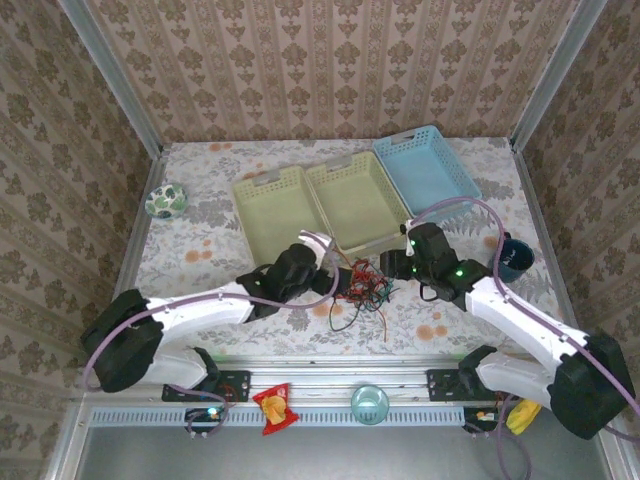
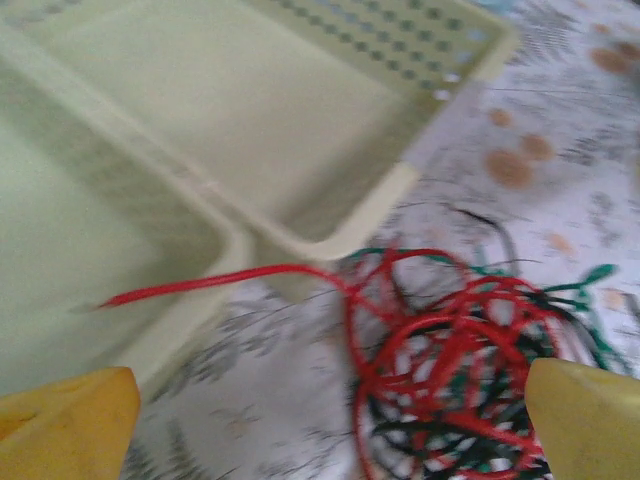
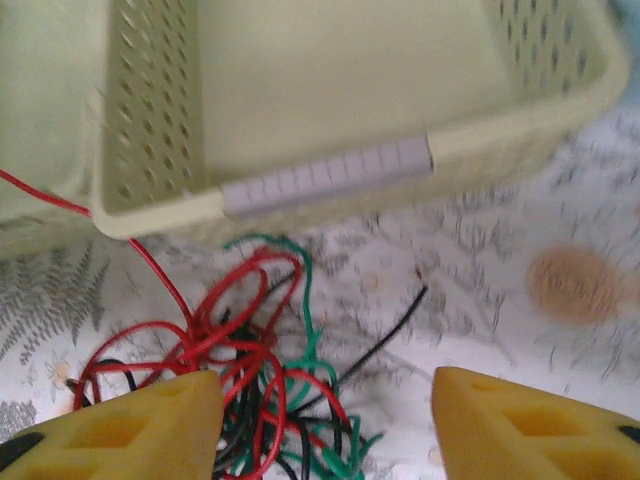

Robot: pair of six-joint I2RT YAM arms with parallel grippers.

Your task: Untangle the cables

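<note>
The cables [image 1: 365,285] lie as one loose tangle of red, green and black wire on the flowered tablecloth, just in front of the baskets. My left gripper [image 1: 335,275] is at the tangle's left side. In the left wrist view it [image 2: 325,430] is open wide, and the red cable [image 2: 440,350] coils beside the right fingertip [image 2: 590,420], with one red strand running left over a basket. My right gripper [image 1: 392,265] is at the tangle's right side. In the right wrist view it [image 3: 325,430] is open, with the red cable [image 3: 235,330], green cable [image 3: 305,300] and black cable [image 3: 385,335] lying between its fingers.
Two pale yellow baskets [image 1: 270,180] [image 1: 375,247] and a blue basket [image 1: 410,135] stand behind the tangle, the middle one's front wall [image 3: 330,180] close to it. A green patterned bowl [image 1: 165,200] sits far left and a dark blue cup [image 1: 515,255] at the right.
</note>
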